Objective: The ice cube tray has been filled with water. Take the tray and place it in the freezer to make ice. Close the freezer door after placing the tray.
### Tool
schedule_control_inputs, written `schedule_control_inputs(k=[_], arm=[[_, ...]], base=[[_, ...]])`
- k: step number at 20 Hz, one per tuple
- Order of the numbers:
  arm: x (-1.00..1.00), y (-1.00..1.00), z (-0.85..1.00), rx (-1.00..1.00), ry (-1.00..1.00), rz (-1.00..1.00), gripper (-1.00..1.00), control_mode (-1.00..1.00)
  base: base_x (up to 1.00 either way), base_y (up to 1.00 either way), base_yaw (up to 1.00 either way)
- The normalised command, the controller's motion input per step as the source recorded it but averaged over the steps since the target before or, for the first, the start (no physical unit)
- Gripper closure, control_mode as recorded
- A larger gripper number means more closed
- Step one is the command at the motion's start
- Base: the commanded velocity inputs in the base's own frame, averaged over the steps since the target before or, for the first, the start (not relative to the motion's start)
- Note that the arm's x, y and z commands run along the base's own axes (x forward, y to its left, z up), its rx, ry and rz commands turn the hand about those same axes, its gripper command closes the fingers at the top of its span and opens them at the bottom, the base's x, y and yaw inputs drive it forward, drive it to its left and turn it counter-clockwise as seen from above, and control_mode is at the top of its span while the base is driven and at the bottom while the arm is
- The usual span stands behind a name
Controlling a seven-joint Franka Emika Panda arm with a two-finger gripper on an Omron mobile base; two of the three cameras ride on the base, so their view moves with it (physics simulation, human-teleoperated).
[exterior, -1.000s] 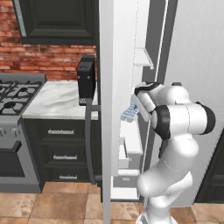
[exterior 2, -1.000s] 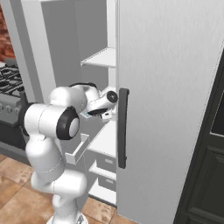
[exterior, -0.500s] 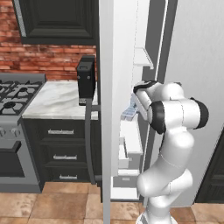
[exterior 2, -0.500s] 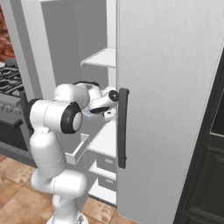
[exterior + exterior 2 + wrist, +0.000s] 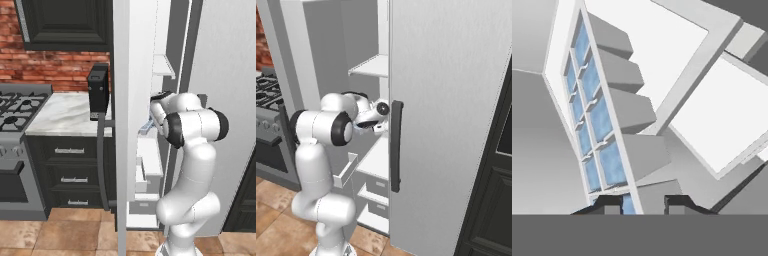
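Now the arm has pushed further into the open freezer (image 5: 159, 70) than a second ago, its gripper (image 5: 643, 204) still clenched on the ice cube tray (image 5: 594, 117), carried just above a white shelf (image 5: 376, 159), so setting it down looks next.

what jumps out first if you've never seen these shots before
The white arm, reaching into the open freezer between its door and the plain-doored half. In the hand view, the ice cube tray with pale blue cells sits clamped in the gripper. A dark coffee machine stands on the marble counter.
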Motion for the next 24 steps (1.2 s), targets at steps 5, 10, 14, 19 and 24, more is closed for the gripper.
schedule_control_inputs(k=[5, 10, 14, 19, 24], arm=[[0.48, 0.05, -0.01, -0.01, -0.02, -0.09, 1.00, -1.00], [0.47, 0.00, -0.01, -0.02, -0.02, -0.12, 1.00, -1.00], [0.53, 0.00, -0.02, -0.03, 0.00, -0.13, 1.00, -1.00], [0.51, 0.00, -0.02, 0.00, 0.00, -0.10, 1.00, -1.00], [0.16, 0.00, -0.01, 0.00, 0.00, -0.05, -1.00, -1.00]], base=[[0.00, 0.00, 0.00], [0.00, 0.00, 0.00], [0.00, 0.00, 0.00], [0.00, 0.00, 0.00], [0.00, 0.00, 0.00]])
